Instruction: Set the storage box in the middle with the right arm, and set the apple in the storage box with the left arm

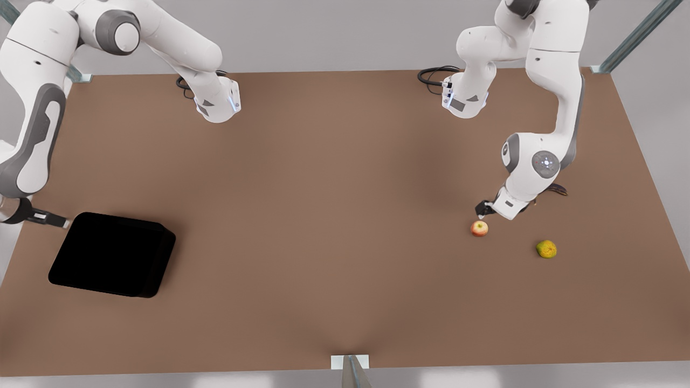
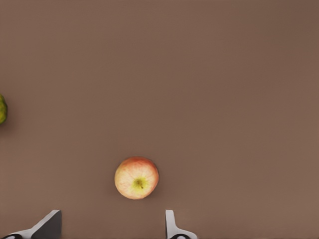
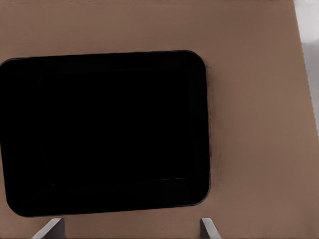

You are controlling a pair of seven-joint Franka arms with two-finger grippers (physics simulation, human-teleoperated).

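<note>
- Both arms (image 1: 560,91) are glossy white, built of rounded, jointed shells.
- Grey covers cap the joints; one arm (image 1: 38,124) carries a long grey strip down its side.
- A round grey disc with a small pale light mark sits on one wrist.
- Black cables loop near each base.
- The left gripper (image 1: 481,211) and the right gripper (image 1: 54,220) are small, black, with pale grey fingertips (image 2: 172,224).
</note>
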